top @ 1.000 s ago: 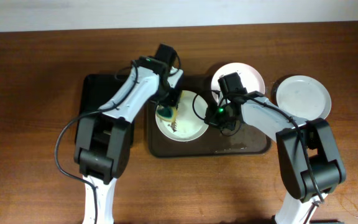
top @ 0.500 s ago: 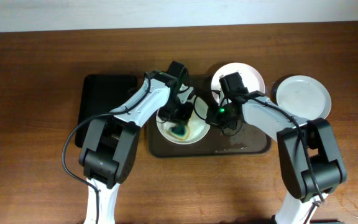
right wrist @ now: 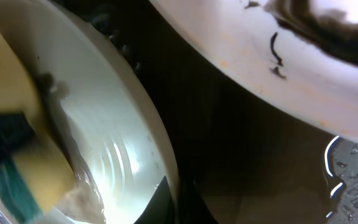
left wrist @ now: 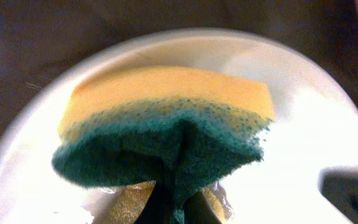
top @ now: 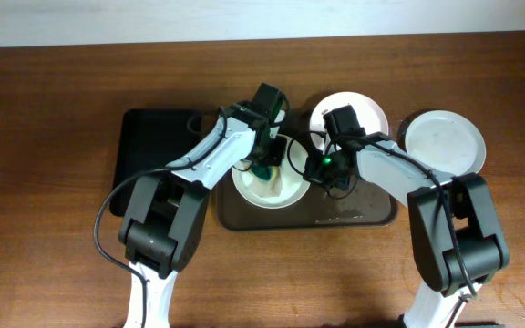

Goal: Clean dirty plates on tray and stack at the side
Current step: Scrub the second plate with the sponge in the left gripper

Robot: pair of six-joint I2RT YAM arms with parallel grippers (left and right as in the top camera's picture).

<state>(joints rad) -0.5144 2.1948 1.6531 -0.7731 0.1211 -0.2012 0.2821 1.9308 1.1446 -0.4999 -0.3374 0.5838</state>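
Note:
A white plate (top: 272, 189) lies on the brown tray (top: 372, 215). My left gripper (top: 264, 162) is shut on a yellow and green sponge (left wrist: 166, 118), pressed yellow side down on the plate's middle. My right gripper (top: 315, 169) is shut on the plate's right rim (right wrist: 160, 155). The sponge also shows at the left of the right wrist view (right wrist: 11, 143). A second white plate with dark smears (top: 365, 111) sits at the tray's back right; it also shows in the right wrist view (right wrist: 278, 56).
A clean white plate (top: 443, 142) lies on the table to the right of the tray. A black mat (top: 151, 146) lies left of the tray. The wooden table (top: 44, 182) extends around them.
My left gripper has carried the sponge from the plate's left side, across its lower part, up to its middle. The right arm has kept its hold on the rim.

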